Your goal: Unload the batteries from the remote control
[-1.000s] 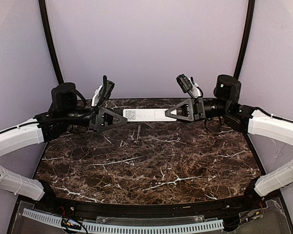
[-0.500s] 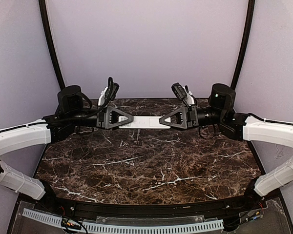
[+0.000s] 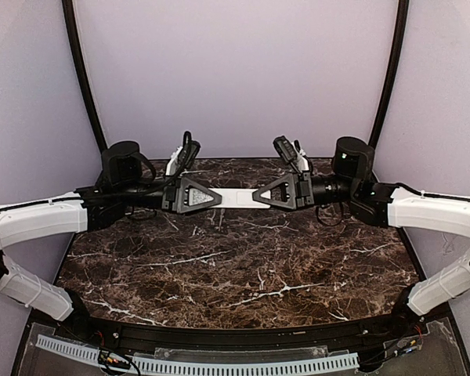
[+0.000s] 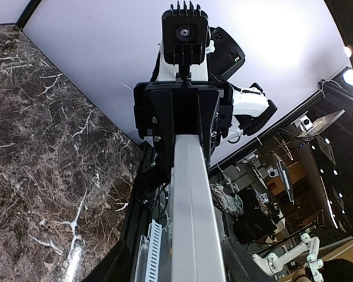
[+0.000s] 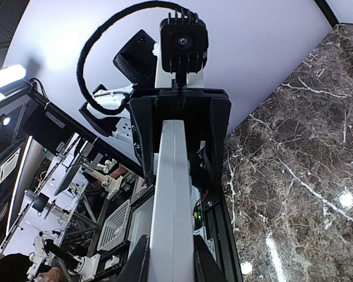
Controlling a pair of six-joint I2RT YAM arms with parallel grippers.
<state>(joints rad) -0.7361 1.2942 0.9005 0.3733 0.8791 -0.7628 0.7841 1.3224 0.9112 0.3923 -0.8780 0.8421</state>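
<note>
Now, your R gripper (image 3: 257, 196) pinches one end of the remote control (image 3: 236, 197) & your L gripper is closing around the other; it spans level btwn them, prob. lifted off the marble table (image 3: 243, 266), twd its far edge.

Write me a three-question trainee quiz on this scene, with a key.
1. True or false: the remote control stands upright, pointing at the ceiling.
2. The left hand and right hand have their fingers around the remote control at: A) its middle B) its two ends C) one shared end.
3. Fill in: the table is dark marble with ___ veins.
Key: 1 false; 2 B; 3 white.
</note>
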